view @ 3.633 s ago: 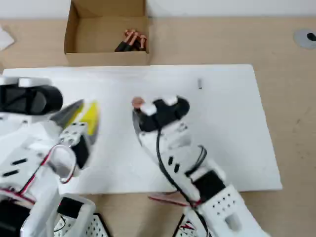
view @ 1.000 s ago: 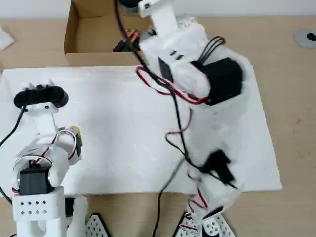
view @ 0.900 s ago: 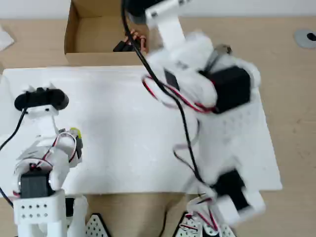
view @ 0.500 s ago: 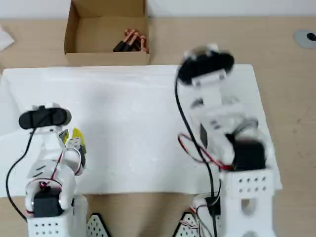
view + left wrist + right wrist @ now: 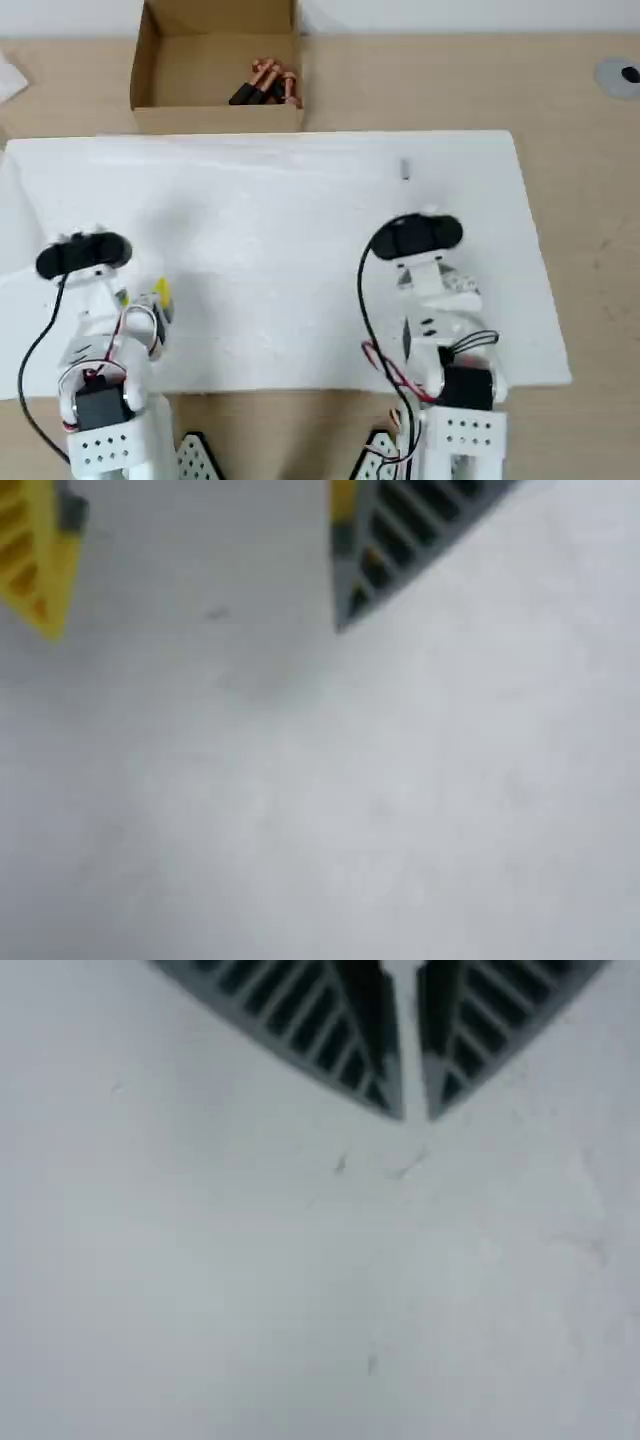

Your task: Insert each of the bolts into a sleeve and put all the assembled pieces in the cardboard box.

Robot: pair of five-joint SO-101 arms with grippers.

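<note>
The cardboard box (image 5: 215, 118) stands beyond the far edge of the white mat (image 5: 280, 230). Several copper-headed bolts in black sleeves (image 5: 268, 82) lie together in its right half. Both arms are folded back at the near edge of the mat, far from the box. My left gripper (image 5: 192, 630) hangs open just above bare mat, its yellow finger (image 5: 162, 291) showing beside the left arm in the high view. Over bare mat as well, my right gripper (image 5: 413, 1117) is shut with nothing between its fingers, tucked under the right arm (image 5: 430, 290).
A small grey mark or piece (image 5: 404, 169) lies on the mat's far right part. A grey disc (image 5: 618, 76) sits on the wooden table at the far right. Something white (image 5: 10, 75) lies at the table's left edge.
The right arm has drawn back from over the box to the near edge of the mat, gripper empty. The left arm has settled slightly nearer the front.
</note>
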